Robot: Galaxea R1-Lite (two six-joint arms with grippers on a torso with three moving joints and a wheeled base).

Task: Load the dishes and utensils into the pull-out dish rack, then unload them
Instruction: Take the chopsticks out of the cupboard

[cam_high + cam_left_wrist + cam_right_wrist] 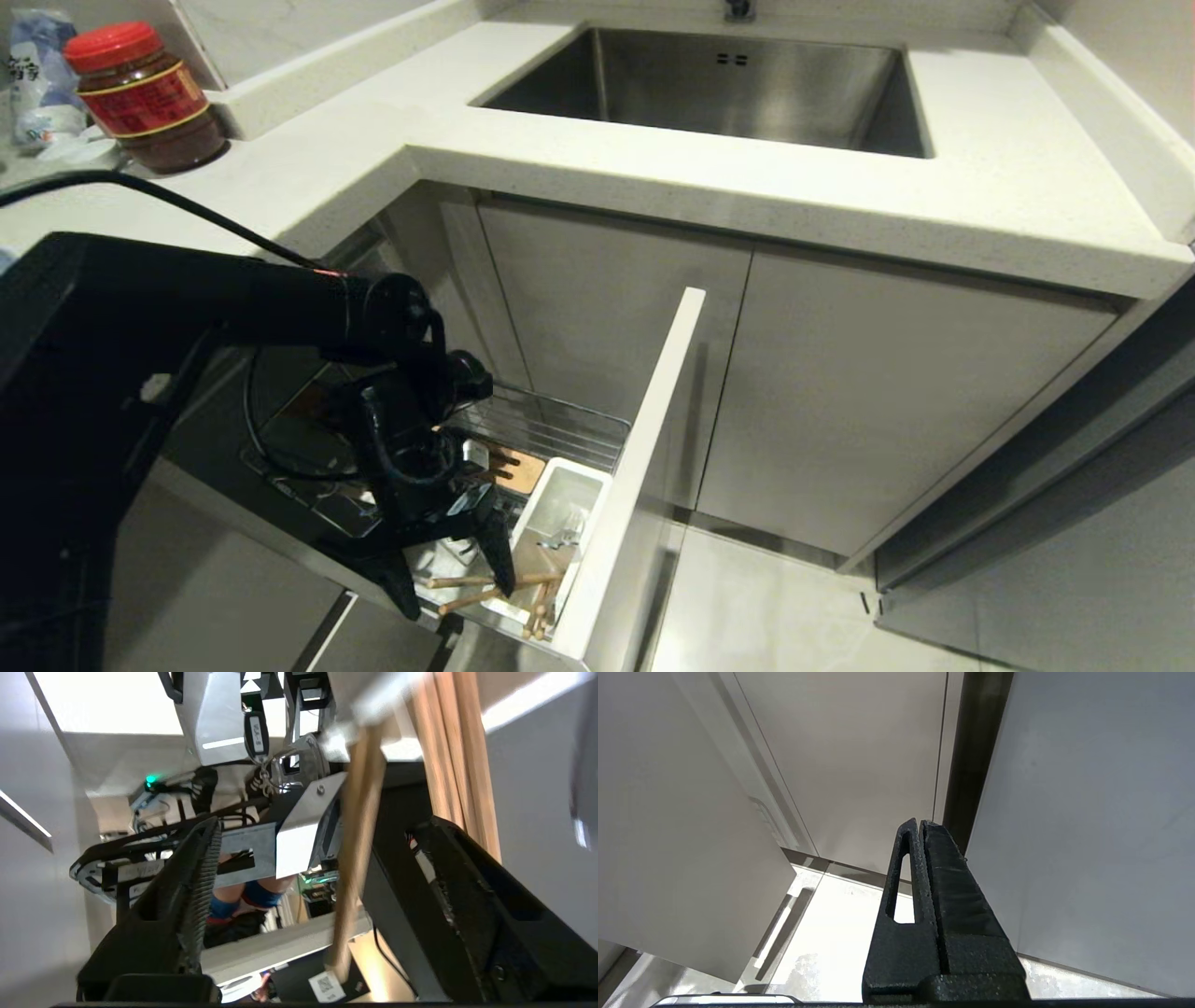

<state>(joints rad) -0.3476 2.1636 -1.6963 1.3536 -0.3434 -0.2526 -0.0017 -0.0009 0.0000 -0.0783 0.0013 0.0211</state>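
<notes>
The counter (pixel 653 187) wraps round the sink (pixel 709 84) at the far side, with a jar (pixel 145 98) at far left. Below it the rack (pixel 551 429) stands pulled out, its white front panel (pixel 644 467) running near-to-far on the right. The left arm reaches down into the rack's near end, over the white bin (pixel 569 509). The left tool (pixel 453 569) hangs with its two fingers spread apart, clamped on nothing. The chopsticks (pixel 485 588) lie loose and crossed at the near end of the rack, just beside the fingertips, one between the fingers in the left wrist view; the plate, bowl and fork cannot be made out.

The likely risk is a fingertip catching a chopstick as the arm lifts, flicking it out onto the floor. The front panel and the wire wall stand some way off from the tool; open room lies straight up and toward the near end. The right tool (pixel 920 826), fingers pressed together, hangs parked by the cabinet doors.
</notes>
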